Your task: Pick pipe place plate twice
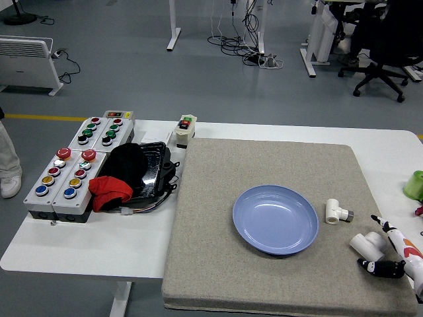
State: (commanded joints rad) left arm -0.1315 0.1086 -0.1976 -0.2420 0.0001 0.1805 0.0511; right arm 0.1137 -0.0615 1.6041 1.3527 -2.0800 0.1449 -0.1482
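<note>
Blue plate (275, 219) on a grey-beige mat (264, 165) over a white table (86, 247). Right of the plate, two white pipes (337, 211) (367, 244), a black-and-white hand (390, 254) with red-orange patches, and a green thing (414, 185) at the edge. Left of the plate, grey boxes (61, 185) with red, yellow, blue, green, black and white buttons, a black tray (149, 168), and black cloth (125, 165) over red cloth (110, 191).
</note>
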